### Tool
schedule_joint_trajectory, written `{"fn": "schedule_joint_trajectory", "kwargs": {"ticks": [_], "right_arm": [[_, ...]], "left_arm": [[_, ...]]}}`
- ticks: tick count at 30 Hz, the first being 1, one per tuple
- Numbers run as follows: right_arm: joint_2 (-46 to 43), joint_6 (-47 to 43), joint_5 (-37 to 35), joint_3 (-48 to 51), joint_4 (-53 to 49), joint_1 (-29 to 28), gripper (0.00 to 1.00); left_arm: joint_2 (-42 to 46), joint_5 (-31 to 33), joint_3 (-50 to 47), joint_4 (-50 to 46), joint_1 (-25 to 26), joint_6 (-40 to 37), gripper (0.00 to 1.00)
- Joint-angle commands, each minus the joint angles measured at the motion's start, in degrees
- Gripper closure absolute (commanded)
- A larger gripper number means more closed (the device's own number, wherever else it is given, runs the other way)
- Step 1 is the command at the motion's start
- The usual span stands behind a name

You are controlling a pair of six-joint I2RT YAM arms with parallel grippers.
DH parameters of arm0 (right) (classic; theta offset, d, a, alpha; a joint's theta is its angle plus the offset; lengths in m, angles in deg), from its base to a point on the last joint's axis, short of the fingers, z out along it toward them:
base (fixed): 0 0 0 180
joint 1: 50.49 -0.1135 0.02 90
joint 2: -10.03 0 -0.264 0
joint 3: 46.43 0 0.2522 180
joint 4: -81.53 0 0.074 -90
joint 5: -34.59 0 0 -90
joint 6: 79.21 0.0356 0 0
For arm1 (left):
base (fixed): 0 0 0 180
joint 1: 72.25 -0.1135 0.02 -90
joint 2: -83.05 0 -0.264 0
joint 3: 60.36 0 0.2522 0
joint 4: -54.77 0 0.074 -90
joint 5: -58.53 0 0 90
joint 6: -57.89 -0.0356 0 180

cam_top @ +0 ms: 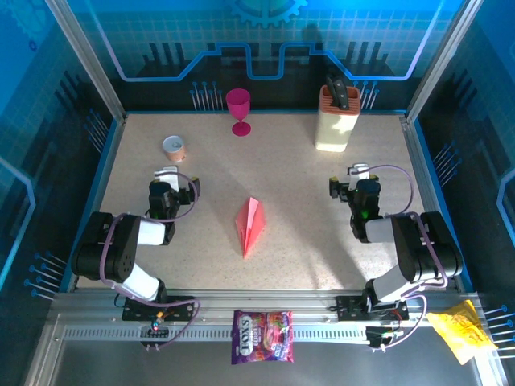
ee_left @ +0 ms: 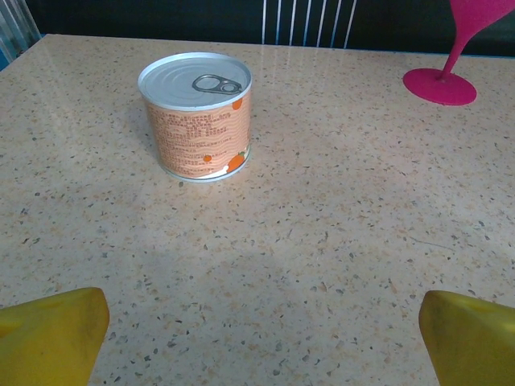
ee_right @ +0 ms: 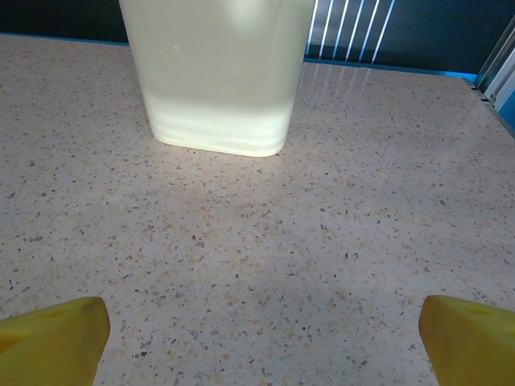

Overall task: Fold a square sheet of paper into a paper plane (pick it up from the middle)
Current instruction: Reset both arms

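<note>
Magenta goblet (cam_top: 238, 108), cream knife block (cam_top: 335, 122), orange can (cam_top: 174, 148), candy bag (cam_top: 262, 337), yellow wrapper (cam_top: 460, 330)

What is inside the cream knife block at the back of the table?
Black knife handles stick up from the orange top of the knife block. Their blades are hidden inside its body, so how many knives it holds cannot be told.

Paper plane (cam_top: 249, 226) is lying flat mid-table (cam_top: 306, 185), slim tip pointing toward the near edge. Left gripper (cam_top: 167, 174) and right gripper (cam_top: 359, 171) are sitting either side, well apart from it.
</note>
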Motion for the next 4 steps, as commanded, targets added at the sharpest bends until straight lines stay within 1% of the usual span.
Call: {"fn": "schedule_joint_trajectory", "kwargs": {"ticks": [1, 4], "right_arm": [[-0.4, 0.5, 1.4, 0.2, 1.8, 0.8, 0.01], [-0.4, 0.1, 0.9, 0.3, 2.2, 0.4, 0.01]], "left_arm": [[-0.3, 0.4, 0.4, 1.8, 0.2, 0.4, 0.00], [-0.3, 0.4, 0.4, 1.8, 0.2, 0.4, 0.00]]}}
